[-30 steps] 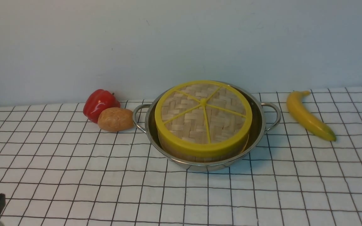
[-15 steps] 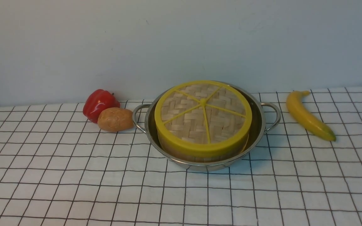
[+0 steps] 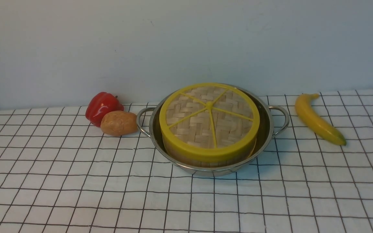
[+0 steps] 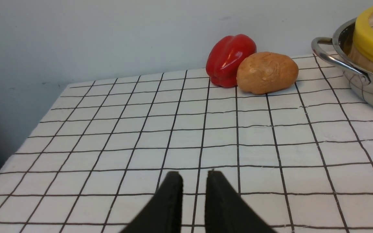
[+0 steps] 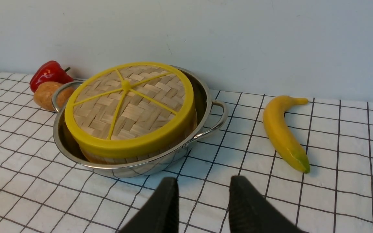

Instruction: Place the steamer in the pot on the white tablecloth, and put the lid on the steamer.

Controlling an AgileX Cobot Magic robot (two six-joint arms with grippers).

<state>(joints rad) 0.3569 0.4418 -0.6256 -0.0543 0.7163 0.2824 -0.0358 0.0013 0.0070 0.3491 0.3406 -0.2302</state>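
- One white tablecloth, ruled with a thin black grid, covers the bench, and everything in play sits on it.
- Biggest vessel out there: the wide, shiny stainless-steel pot with two loop handles, upright on the cloth, near the wall.
- Inside it, the round pale-wood bamboo steamer with yellow trim! It's down within the pot's rim, its upper part standing proud of the steel, so the first placement looks made.
- On top, the flat woven-bamboo lid with its thick yellow rim and thin spokes, covering the steamer and looking well seated. Both parts of the job appear complete.
- And the hands? The left hand has its fingers apart with nothing between them; the right hand is parted and unloaded too. Neither touches the stack.
- So the step in hand, I'd judge, is the finish: no more placing, just get both arms to rest, clear of pot and lid.
- Among the bystanders, a curved yellow banana lies right of the pot; to its left, a glossy red bell pepper and a lumpy brown potato.
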